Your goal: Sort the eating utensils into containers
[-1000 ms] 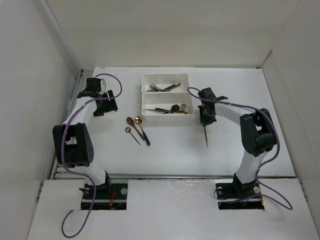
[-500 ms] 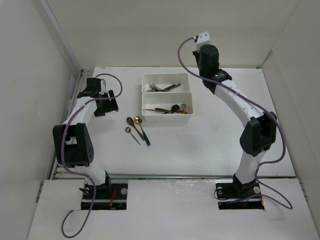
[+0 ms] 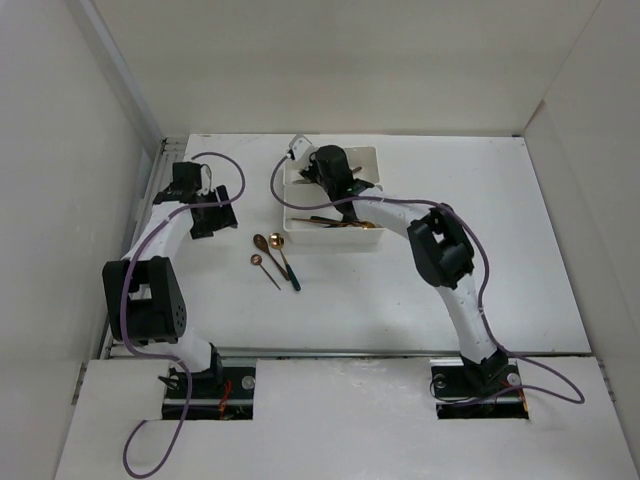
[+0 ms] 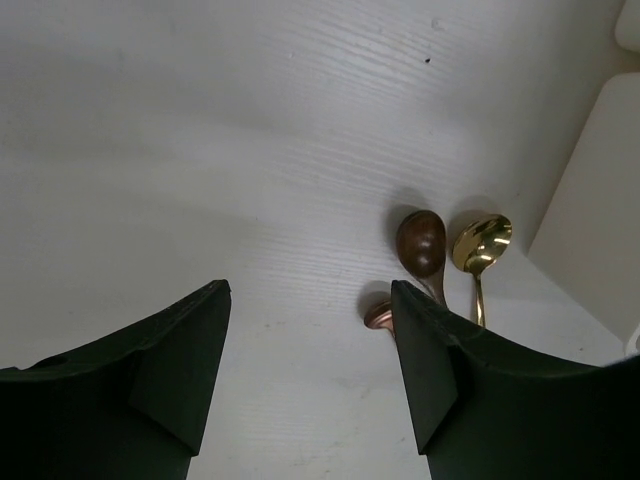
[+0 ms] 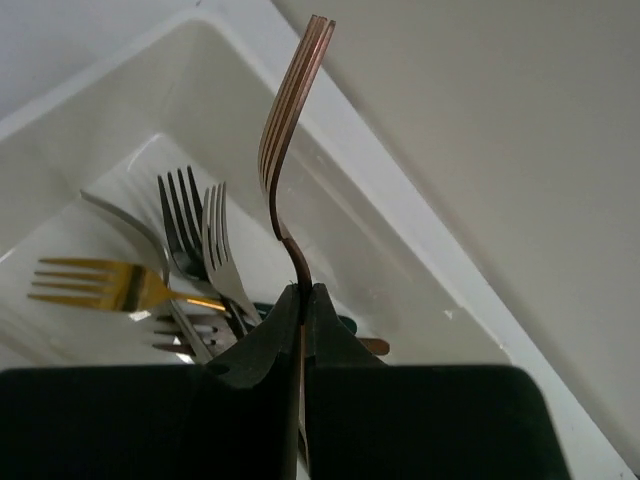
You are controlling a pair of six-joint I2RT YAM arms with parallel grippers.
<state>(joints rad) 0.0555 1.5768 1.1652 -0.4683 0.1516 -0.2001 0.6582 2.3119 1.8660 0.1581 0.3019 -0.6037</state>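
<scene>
My right gripper (image 5: 303,295) is shut on the neck of a copper fork (image 5: 290,130), tines up, over the far container (image 5: 420,235). Several forks lie in that container, a gold one (image 5: 100,285) and silver ones (image 5: 218,240) among them. In the top view the right gripper (image 3: 322,170) sits over the far container (image 3: 372,152), with the near container (image 3: 330,246) beside it. My left gripper (image 4: 308,300) stands open above bare table. Just past its right finger lie a dark brown spoon (image 4: 421,243), a gold spoon (image 4: 482,243) and a small copper spoon (image 4: 378,316).
The three spoons (image 3: 268,250) lie on the table left of the near container, between it and my left gripper (image 3: 213,215); one has a dark green handle (image 3: 291,272). White walls close in the table on the left, back and right. Purple cables trail along both arms.
My right arm lifted the fork from the table right of the containers, swung high, and now holds it over the far container. The left gripper's jaws have narrowed slightly.
</scene>
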